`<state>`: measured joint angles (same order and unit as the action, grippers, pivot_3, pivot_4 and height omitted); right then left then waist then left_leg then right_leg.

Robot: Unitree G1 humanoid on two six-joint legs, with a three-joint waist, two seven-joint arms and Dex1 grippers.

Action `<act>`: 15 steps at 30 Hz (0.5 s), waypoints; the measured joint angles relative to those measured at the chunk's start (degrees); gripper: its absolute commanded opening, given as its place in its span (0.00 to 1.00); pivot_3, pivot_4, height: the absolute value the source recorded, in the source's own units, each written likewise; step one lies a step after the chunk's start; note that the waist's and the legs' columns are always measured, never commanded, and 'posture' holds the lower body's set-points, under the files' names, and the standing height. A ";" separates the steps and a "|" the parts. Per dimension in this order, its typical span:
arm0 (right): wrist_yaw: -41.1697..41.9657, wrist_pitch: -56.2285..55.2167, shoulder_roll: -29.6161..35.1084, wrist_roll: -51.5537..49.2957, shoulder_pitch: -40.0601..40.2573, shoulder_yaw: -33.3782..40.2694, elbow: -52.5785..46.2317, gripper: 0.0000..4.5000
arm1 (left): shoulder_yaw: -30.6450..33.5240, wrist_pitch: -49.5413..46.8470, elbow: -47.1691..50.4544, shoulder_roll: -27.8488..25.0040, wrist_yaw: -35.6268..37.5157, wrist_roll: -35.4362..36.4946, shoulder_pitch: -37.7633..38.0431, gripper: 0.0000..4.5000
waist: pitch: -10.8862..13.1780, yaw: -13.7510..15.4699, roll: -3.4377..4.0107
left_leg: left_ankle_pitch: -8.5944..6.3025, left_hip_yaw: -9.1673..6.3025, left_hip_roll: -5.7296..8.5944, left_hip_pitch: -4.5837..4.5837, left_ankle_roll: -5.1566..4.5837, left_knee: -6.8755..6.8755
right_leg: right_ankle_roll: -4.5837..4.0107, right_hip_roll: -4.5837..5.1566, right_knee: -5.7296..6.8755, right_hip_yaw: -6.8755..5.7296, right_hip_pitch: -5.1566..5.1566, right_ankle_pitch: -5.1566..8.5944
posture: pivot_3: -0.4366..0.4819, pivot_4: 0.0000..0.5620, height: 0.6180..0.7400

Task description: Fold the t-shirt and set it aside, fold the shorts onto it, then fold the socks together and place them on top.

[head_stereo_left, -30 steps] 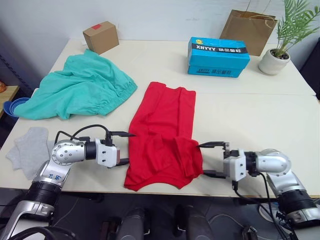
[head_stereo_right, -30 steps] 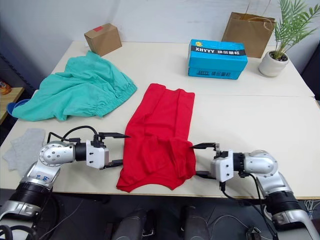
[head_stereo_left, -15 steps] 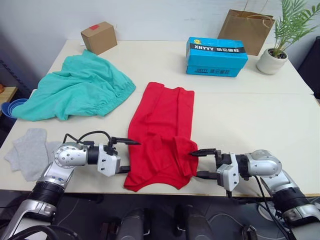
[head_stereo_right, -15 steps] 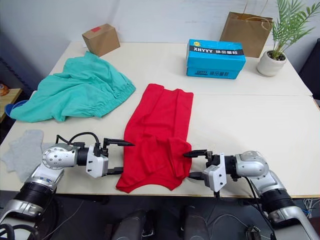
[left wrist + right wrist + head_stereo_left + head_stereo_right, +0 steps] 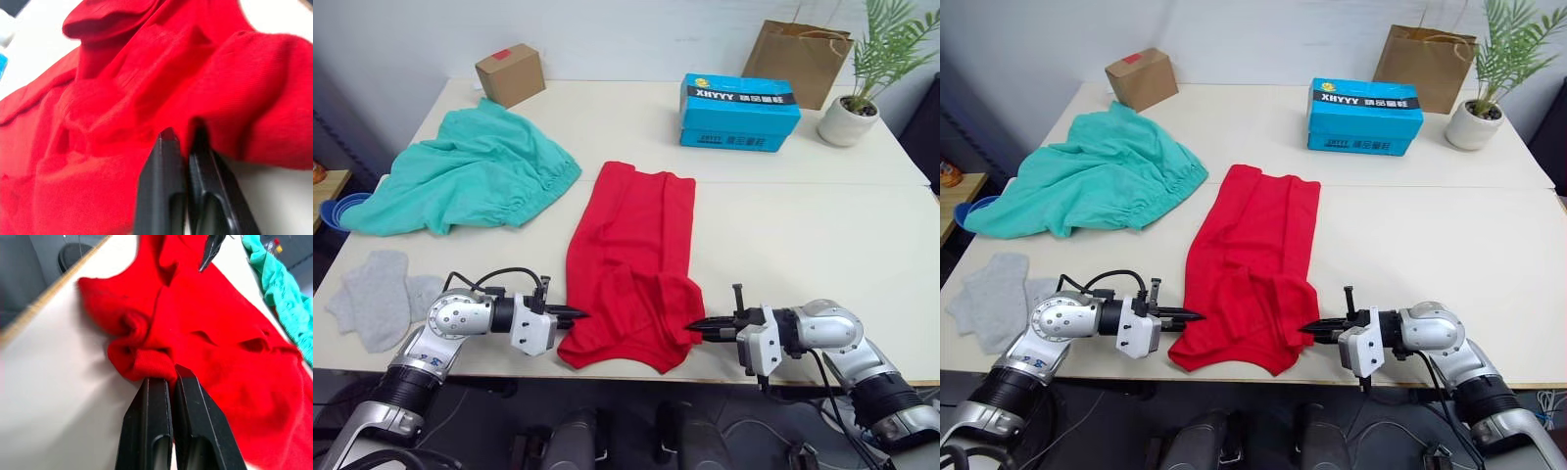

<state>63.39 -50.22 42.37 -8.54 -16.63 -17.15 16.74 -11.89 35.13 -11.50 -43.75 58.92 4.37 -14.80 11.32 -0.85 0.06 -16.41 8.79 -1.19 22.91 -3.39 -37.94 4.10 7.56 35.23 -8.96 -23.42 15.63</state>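
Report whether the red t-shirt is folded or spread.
Partly folded: the t-shirt lies in a narrow strip, sides turned in, near end bunched between the hands.

left gripper (image 5: pixel 576 315) and right gripper (image 5: pixel 697 326) went from open to pinched on t-shirt (image 5: pixel 631 257) near-edge corners.

The bright red cotton t-shirt (image 5: pixel 631 264) looks matt, finely ribbed cloth. The teal crumpled fabric shorts (image 5: pixel 470 176) look soft and matt. The grey knit socks (image 5: pixel 377 297) at the table's left edge look fuzzy.
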 measured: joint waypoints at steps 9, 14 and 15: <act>3.49 17.11 6.84 -10.21 9.56 3.79 -13.48 0.00 | 3.87 -23.00 15.42 -6.98 7.53 14.47 11.15 0.00 | 0.04 0.08 0.00 | -0.24 -0.13 -0.04 -0.06 0.21 -0.04 | -0.18 -0.01 0.24 -0.03 0.00 0.23 | 0.48 0.27 1.00; 5.97 25.45 11.02 -15.09 14.48 7.43 -20.12 0.00 | 6.24 -25.79 18.55 -7.39 8.91 15.83 13.40 0.00 | 0.04 0.82 0.00 | -0.20 -0.16 -0.07 0.03 0.48 -0.03 | -0.29 0.00 0.26 -0.03 -0.13 0.30 | 0.48 0.27 1.00; 6.86 26.33 12.01 -15.59 15.94 7.91 -21.52 0.00 | 6.68 -26.33 19.80 -8.21 9.64 16.34 14.80 0.00 | 0.04 0.82 0.00 | -0.22 -0.18 -0.09 0.02 0.50 -0.02 | -0.34 -0.01 0.26 -0.06 -0.12 0.33 | 0.48 0.27 1.00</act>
<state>70.25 -23.88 54.38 -24.13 -0.69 -9.23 -4.78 -5.20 8.80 8.30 -51.96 68.57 20.72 0.00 11.37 -0.03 0.06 -16.63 8.61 -1.28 22.93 -2.90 -37.96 3.76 7.56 35.49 -9.02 -23.54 15.96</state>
